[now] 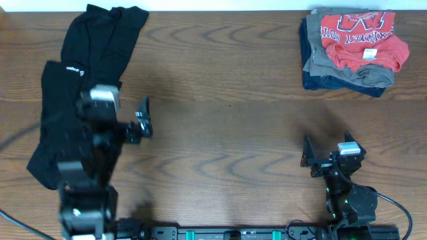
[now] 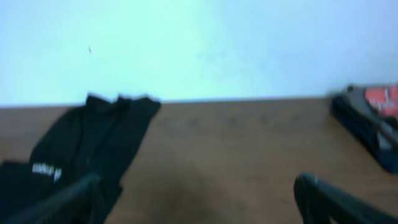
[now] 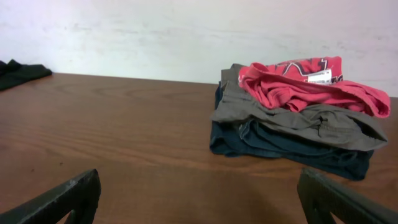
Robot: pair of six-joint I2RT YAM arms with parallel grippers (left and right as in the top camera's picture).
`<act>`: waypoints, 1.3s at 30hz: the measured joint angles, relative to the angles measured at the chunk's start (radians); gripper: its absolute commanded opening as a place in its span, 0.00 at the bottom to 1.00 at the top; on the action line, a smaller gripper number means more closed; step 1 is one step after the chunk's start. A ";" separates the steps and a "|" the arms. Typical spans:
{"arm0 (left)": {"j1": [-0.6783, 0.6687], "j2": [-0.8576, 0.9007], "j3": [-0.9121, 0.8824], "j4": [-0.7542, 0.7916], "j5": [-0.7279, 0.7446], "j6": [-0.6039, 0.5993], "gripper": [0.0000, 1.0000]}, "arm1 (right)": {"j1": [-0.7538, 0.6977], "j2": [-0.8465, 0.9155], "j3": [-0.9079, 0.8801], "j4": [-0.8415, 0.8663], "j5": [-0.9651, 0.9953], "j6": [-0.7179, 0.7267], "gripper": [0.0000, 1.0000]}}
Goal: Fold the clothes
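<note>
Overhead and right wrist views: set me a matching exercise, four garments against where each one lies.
Garments:
1. black garment
2. coral-red T-shirt
3. olive-grey garment
4. navy garment

Places:
A. bottom of the stack
B. loose and unfolded, far left, apart from the stack
C. top of the stack
D. middle of the stack

Pairs: 1-B, 2-C, 3-D, 4-A.

block lettering on red T-shirt, small white logo on black garment, neither legible
</note>
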 measured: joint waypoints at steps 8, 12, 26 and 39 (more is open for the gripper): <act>0.000 -0.225 -0.425 0.384 -0.004 -0.011 0.98 | 0.000 0.000 0.000 0.000 0.000 0.000 0.99; 0.000 -0.309 -0.544 0.435 -0.004 -0.031 0.98 | 0.000 0.000 0.000 0.000 0.000 0.000 0.99; 0.000 -0.541 -0.612 0.346 -0.048 -0.038 0.98 | 0.000 0.000 0.000 0.000 0.000 0.000 0.99; 0.000 -0.621 -0.638 0.157 -0.064 -0.038 0.98 | 0.000 0.000 0.000 0.000 0.000 0.000 0.99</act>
